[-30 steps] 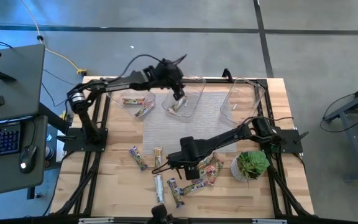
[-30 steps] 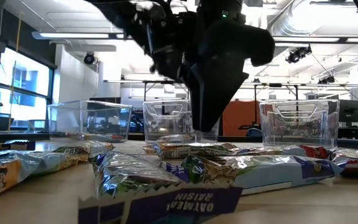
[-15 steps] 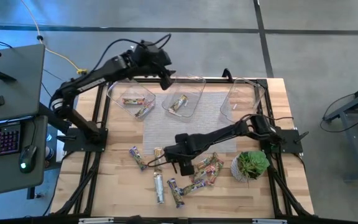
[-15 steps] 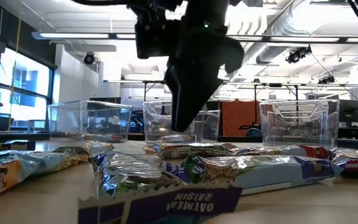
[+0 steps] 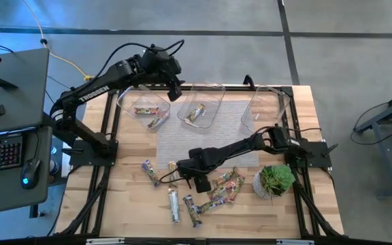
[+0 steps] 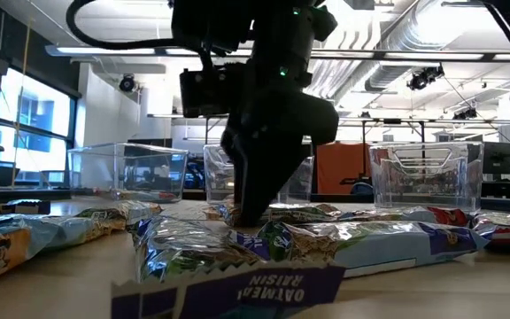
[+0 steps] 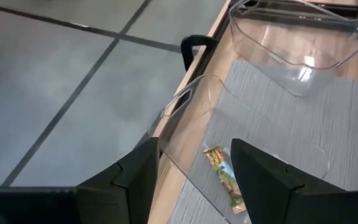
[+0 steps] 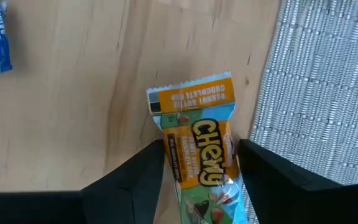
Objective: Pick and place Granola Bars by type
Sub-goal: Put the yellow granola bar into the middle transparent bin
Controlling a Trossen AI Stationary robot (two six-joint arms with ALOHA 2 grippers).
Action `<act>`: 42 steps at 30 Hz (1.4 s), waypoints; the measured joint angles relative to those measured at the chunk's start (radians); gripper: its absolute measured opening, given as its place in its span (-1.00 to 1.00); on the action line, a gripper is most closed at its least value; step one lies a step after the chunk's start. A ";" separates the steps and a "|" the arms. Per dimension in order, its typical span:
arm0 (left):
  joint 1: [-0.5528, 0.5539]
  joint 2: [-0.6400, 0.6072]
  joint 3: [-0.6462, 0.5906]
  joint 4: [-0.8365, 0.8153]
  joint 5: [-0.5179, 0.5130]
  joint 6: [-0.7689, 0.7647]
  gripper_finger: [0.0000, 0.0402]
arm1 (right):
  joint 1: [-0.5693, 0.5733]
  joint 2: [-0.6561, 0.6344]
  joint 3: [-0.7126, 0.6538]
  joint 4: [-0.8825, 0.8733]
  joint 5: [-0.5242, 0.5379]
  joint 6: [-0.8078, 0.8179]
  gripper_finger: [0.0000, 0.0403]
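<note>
Worktop: a pale wooden worktop [image 5: 128,204] fills the centre of the overhead frame, with a grey woven mat [image 5: 213,139] on its middle.
Bins: three clear plastic bins stand in a row along the upper edge; the left bin [image 5: 143,107] holds two bars, the middle bin [image 5: 201,109] holds one, and the right bin [image 5: 264,107] shows none.
Surroundings: a small green potted plant [image 5: 275,180] sits at lower right of the worktop; a desk with keyboard and mouse [image 5: 9,136] stands at the far left of the frame.
Granola Bars: the loose Granola Bars [image 5: 213,194] lie scattered across the lower centre of the worktop, some overlapping in a small heap just right of the right arm's wrist.
Right claw: the right claw [image 5: 177,173] is low over the worktop at lower centre, fingers parted on either side of an orange-and-green Chewy bar [image 8: 201,155] lying at the mat's edge; whether they press on it cannot be told.
Left claw: the left claw [image 5: 176,90] hangs above the upper edge between the left and middle bins, fingers apart and empty.
In the way: in the table-level view the right arm's dark bulk blocks the middle bin.
Change: half a second ago the right claw was slightly further right; it has slid left and down onto the bar. The left claw has drawn back a little from the middle bin.
</note>
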 joint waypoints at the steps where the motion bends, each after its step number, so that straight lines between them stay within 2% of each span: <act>1: 0.000 0.000 0.000 -0.003 -0.002 -0.001 -0.03 | 0.000 0.007 0.002 -0.001 -0.002 -0.007 -0.04; 6: 0.000 0.000 0.000 -0.004 -0.040 -0.003 -0.03 | -0.001 0.021 0.004 -0.006 -0.002 -0.017 -0.13; 14: 0.000 -0.003 0.000 -0.004 -0.105 -0.003 -0.03 | -0.006 0.022 0.004 -0.007 -0.006 -0.049 -0.50; 20: 0.000 -0.059 -0.001 0.018 -0.241 0.035 -0.03 | -0.015 -0.026 -0.005 -0.057 0.015 -0.112 -0.56; 23: 0.001 -0.094 -0.001 0.026 -0.295 0.034 -0.03 | -0.034 -0.078 -0.003 -0.083 0.087 -0.160 -0.54; 27: 0.000 -0.146 0.000 0.033 -0.363 0.022 -0.03 | -0.090 -0.117 -0.002 -0.114 0.278 -0.240 -0.53; 31: 0.000 -0.175 0.000 0.029 -0.390 0.022 -0.03 | -0.173 -0.153 -0.002 -0.092 0.448 -0.310 -0.55; 33: 0.000 -0.191 0.000 0.023 -0.393 0.022 -0.03 | -0.223 -0.164 -0.001 -0.079 0.492 -0.320 -0.55; 36: 0.000 -0.203 0.000 0.000 -0.393 0.022 -0.03 | -0.288 -0.173 -0.002 -0.074 0.452 -0.314 -0.55; 42: 0.000 -0.203 0.000 -0.071 -0.394 0.022 -0.03 | -0.359 -0.226 0.000 -0.065 0.224 -0.313 -0.56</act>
